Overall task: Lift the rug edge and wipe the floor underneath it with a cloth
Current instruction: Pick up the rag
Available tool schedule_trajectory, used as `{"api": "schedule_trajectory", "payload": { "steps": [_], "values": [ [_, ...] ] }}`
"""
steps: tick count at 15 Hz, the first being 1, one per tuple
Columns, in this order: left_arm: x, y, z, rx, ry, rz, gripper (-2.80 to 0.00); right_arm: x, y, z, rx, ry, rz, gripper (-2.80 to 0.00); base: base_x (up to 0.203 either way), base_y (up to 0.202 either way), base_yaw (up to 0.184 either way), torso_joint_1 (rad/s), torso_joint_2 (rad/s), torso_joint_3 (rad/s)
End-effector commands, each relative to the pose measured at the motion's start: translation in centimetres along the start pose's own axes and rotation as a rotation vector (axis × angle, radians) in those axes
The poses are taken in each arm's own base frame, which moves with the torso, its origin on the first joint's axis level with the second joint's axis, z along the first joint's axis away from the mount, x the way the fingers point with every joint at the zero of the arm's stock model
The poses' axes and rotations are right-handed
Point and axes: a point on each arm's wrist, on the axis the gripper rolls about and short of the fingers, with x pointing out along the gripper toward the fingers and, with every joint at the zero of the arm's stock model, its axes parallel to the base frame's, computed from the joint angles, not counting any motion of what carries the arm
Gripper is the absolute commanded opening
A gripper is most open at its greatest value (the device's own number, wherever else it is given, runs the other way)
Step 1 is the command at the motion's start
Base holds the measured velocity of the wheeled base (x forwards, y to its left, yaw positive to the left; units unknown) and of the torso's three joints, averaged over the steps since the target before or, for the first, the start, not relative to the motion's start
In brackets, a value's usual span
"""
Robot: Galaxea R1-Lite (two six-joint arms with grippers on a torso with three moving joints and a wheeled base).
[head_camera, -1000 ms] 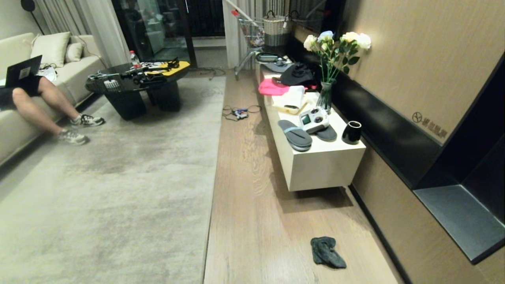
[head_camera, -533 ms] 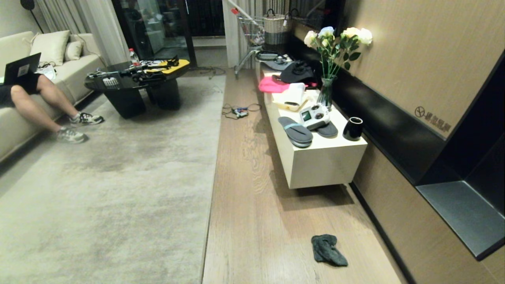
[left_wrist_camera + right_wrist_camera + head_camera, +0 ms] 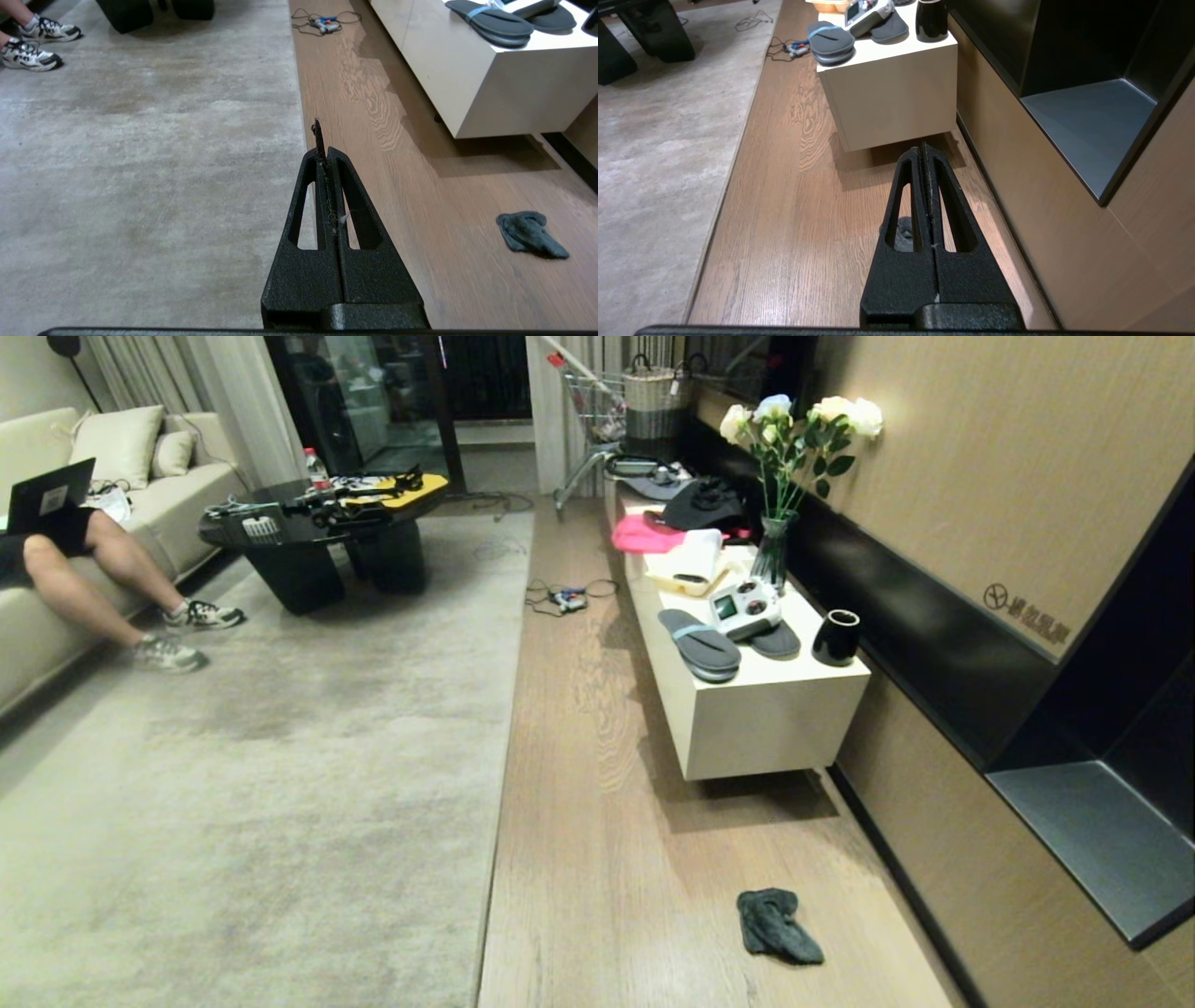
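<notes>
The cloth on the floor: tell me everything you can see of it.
The cloth is a small dark grey-green rag, soft and fuzzy by its look, crumpled into an uneven lump with one end trailing out. It lies loose on the wood-plank floor, between the rug edge and the wall panelling, nearer the wall, short of the white cabinet. Only the floor touches it. In the right wrist view it shows partly behind the shut right gripper, which hangs apart from it.

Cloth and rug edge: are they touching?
Apart. The head view shows the cloth lying on the floor near the wall, with a broad strip of bare planks between it and the rug edge.
</notes>
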Motion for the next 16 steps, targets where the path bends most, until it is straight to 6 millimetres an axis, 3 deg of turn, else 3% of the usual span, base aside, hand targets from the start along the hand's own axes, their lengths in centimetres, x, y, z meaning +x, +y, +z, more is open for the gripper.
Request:
{"api": "schedule_trajectory", "payload": {
  "steps": [1,16],
  "values": [
    [0.01,0.00,0.00,-0.001,0.001,0.001,-2.80,0.00,0.00,0.01,0.000,0.000,0.000,-2.80,0.000,0.000,0.000,0.007,0.07,0.070],
    [0.01,0.00,0.01,-0.002,0.000,0.001,-2.80,0.01,0.00,0.02,0.001,0.000,0.000,-2.80,0.000,0.000,0.000,0.000,0.00,0.003]
  ]
}}
